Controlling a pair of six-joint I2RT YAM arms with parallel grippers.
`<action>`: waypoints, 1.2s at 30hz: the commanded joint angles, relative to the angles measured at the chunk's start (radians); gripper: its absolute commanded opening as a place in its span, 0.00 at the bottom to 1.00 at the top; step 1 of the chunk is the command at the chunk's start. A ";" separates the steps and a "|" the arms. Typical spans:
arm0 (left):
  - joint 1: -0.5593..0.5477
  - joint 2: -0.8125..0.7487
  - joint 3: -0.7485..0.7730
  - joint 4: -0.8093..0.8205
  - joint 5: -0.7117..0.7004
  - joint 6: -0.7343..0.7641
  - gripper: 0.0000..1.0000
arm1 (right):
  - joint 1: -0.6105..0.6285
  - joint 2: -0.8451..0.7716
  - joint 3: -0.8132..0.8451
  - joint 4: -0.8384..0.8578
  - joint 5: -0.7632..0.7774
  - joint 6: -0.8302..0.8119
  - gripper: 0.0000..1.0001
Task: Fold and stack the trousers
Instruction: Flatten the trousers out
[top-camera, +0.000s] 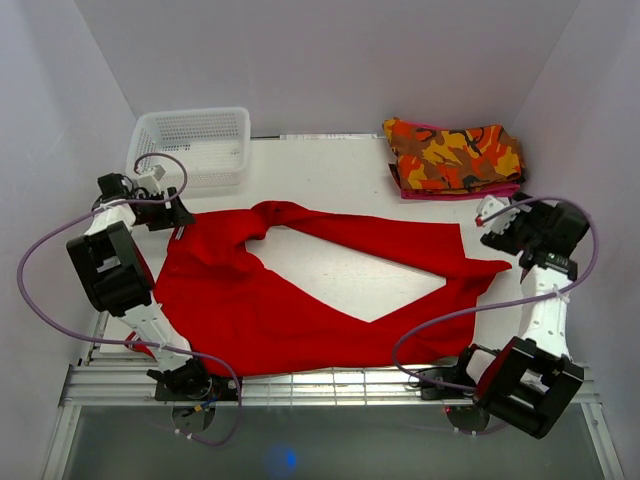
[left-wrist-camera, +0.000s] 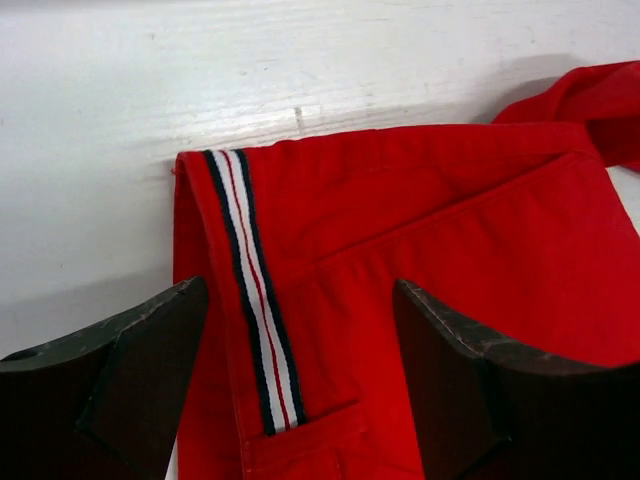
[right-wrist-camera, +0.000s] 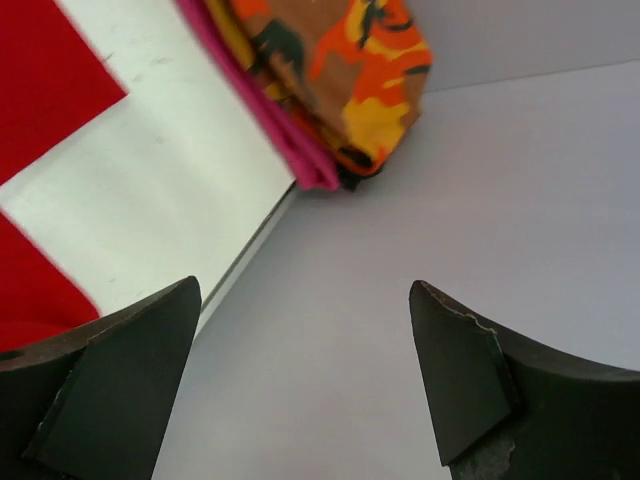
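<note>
My left pincer (left-wrist-camera: 298, 292) and right pincer (right-wrist-camera: 302, 290) stood apart, empty; the trousers (top-camera: 250, 320) lay twisted, so I judged a fold might bunch.

Illumination: bright, even, diffuse from above.
Soft grey shadow on the table (left-wrist-camera: 120, 90) beside the trousers (left-wrist-camera: 450, 230); camouflage garment (right-wrist-camera: 340, 60) blurred in right wrist view; top view sharp.

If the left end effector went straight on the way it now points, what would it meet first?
Most likely the trousers, at the striped trim lying between its open fingers; depth is unclear.
</note>
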 joint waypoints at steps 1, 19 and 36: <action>0.003 -0.073 0.079 -0.089 0.101 0.169 0.87 | -0.001 0.052 0.221 -0.333 -0.115 0.060 0.90; -0.026 -0.128 0.129 -0.279 0.156 0.329 0.93 | 0.251 0.816 0.732 -0.506 -0.030 0.485 0.78; -0.043 -0.001 -0.006 -0.218 -0.049 0.192 0.89 | 0.375 0.920 0.573 -0.419 0.266 0.303 0.42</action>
